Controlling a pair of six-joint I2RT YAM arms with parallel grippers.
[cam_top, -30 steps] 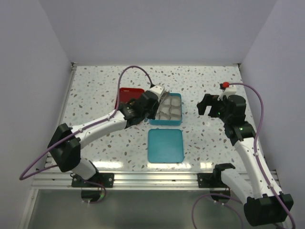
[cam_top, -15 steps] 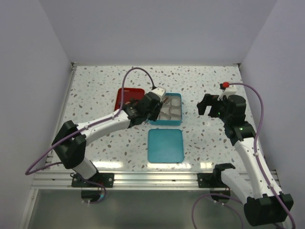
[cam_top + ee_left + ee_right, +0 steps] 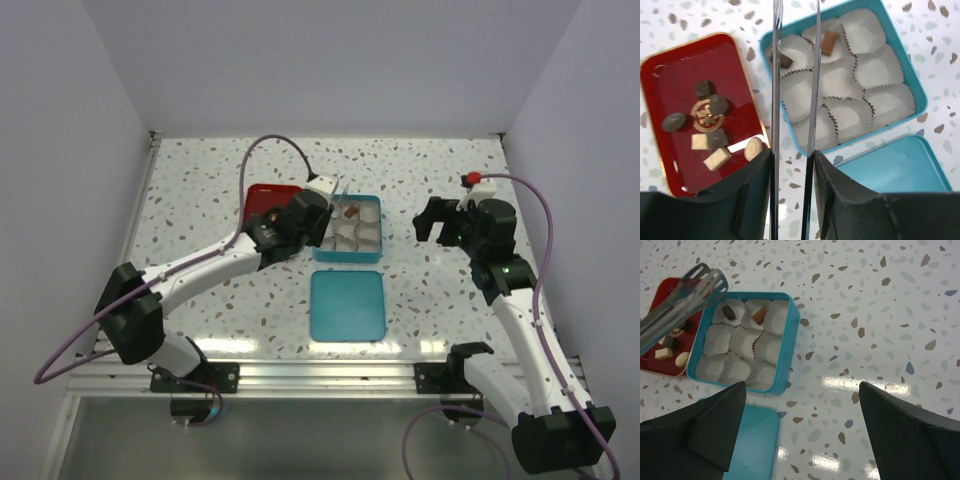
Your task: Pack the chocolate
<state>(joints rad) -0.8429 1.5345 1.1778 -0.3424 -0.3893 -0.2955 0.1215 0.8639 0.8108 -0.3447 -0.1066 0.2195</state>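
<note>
Plainly, the packing was barely begun; of the chocolate (image 3: 716,138), only two pieces sat in the tin (image 3: 790,347), a dark piece (image 3: 785,60) and a brown piece (image 3: 829,42), each in its own paper cup in the far row; the other seven cups were empty. Seven pieces lay on the tray (image 3: 670,80), dark and cream mixed, loosely grouped about its gold emblem. The left gripper (image 3: 793,170) clasped the tongs (image 3: 775,100) over the tin's edge beside the tray; their blades stood spread, pinching nothing. The right gripper (image 3: 802,385) hung with its fingers wide apart, well off to the side, holding nothing. The lid (image 3: 347,305) lay near the tin; closing it would probably come last.
</note>
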